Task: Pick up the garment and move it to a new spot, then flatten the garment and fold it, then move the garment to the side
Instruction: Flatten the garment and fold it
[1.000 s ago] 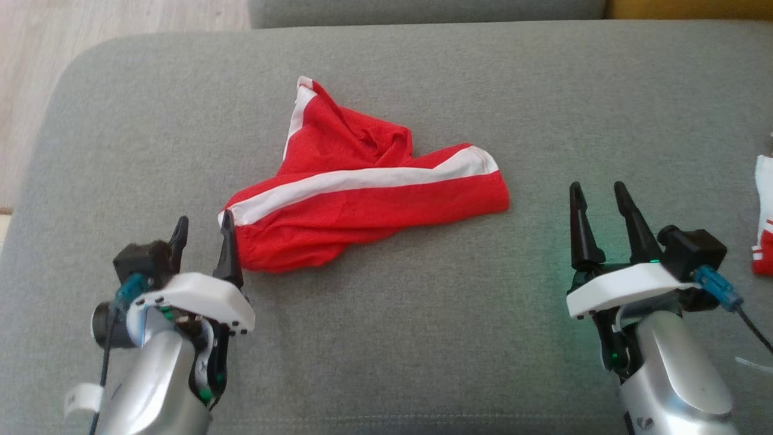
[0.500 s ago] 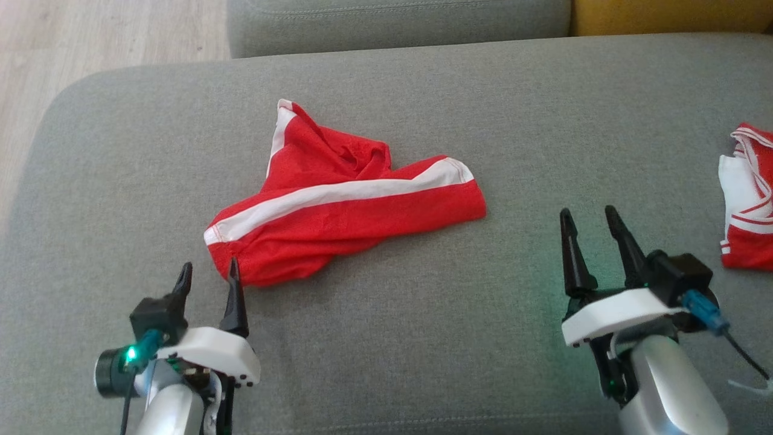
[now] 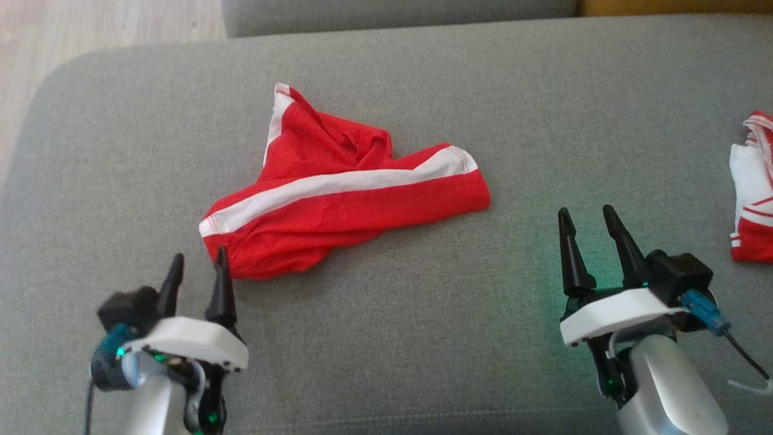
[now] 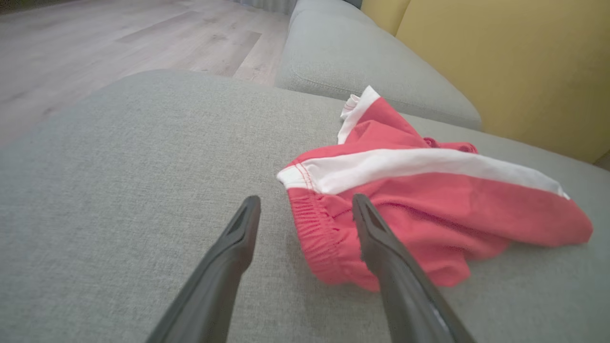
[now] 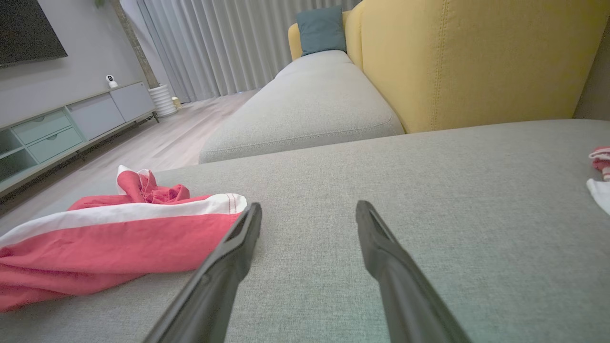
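Garment (image 3: 350,205) here is a pair of red shorts with a white side stripe, lying crumpled around the middle of the grey sofa cushion (image 3: 423,350), and nothing has hold of it. Nearest the robot, the left gripper (image 3: 199,254) hovers with its jaws spread wide and empty. One finger sits right by the elastic waistband at the shorts' near left end, though I can't tell if it's touching. My guess is it's lined up there because that hem is the easiest bit to pinch. The right gripper (image 3: 586,210) is just as wide open with nothing in it, off to the right and well apart from the leg end, probably waiting its turn. Further right, another red and white cloth (image 3: 752,199) lies at the edge. Beyond that are a second cushion (image 3: 392,15), a yellow backrest (image 5: 476,62) and a wood floor (image 3: 90,24).
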Robot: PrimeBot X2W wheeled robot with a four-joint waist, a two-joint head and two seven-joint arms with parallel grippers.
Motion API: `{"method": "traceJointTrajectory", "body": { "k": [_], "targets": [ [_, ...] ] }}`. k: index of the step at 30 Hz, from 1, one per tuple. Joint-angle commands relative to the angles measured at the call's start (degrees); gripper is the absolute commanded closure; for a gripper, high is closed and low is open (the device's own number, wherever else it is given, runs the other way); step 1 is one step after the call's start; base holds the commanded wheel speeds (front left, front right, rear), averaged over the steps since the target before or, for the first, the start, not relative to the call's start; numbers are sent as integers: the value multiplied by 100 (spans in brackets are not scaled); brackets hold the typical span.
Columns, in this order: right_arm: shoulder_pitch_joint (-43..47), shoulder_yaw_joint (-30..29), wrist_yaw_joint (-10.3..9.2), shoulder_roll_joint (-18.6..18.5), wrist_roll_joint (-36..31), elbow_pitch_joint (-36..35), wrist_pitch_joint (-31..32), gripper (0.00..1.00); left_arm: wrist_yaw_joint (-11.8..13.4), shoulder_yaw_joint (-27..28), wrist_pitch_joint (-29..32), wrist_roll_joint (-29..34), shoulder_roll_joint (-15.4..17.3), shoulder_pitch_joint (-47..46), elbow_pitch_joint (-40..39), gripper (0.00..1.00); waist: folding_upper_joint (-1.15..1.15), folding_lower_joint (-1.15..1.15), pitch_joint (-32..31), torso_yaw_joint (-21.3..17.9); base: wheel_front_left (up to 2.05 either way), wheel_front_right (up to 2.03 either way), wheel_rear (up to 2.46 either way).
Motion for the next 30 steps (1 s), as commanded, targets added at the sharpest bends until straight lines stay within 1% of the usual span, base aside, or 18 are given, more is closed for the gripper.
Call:
{"method": "traceJointTrajectory", "body": {
  "k": [1,6,8,9,10,18,22,30],
  "targets": [
    [-262,163,37,3,26,-209,-62,0,-72,277,-70,-133,31,-352,-121,0,0,0,108,-7,0,0,0],
    [-336,182,37,3,72,-233,-62,0,-403,529,-70,-561,13,-559,-84,0,0,0,320,-3,0,0,0],
    [-371,187,37,3,82,-237,-62,0,-479,524,-70,-601,11,-639,-7,0,0,0,390,-3,0,0,0],
    [-371,187,37,3,82,-237,-62,0,-479,524,-70,-601,11,-639,-7,0,0,0,390,-3,0,0,0],
    [-413,195,37,3,93,-236,-62,0,-542,513,-70,-689,10,-715,68,0,0,0,449,-7,0,0,0],
    [-518,270,37,3,159,-243,-62,0,-663,420,-70,-988,9,-942,432,0,0,0,587,-54,0,0,0],
    [-581,285,37,3,186,-240,-62,0,-689,391,-70,-1069,9,-1084,653,0,0,0,670,-83,0,0,0],
    [-631,286,37,3,221,-234,-62,0,-706,440,-70,-1169,9,-1209,832,0,0,0,772,-113,0,0,0]
  ]
}}
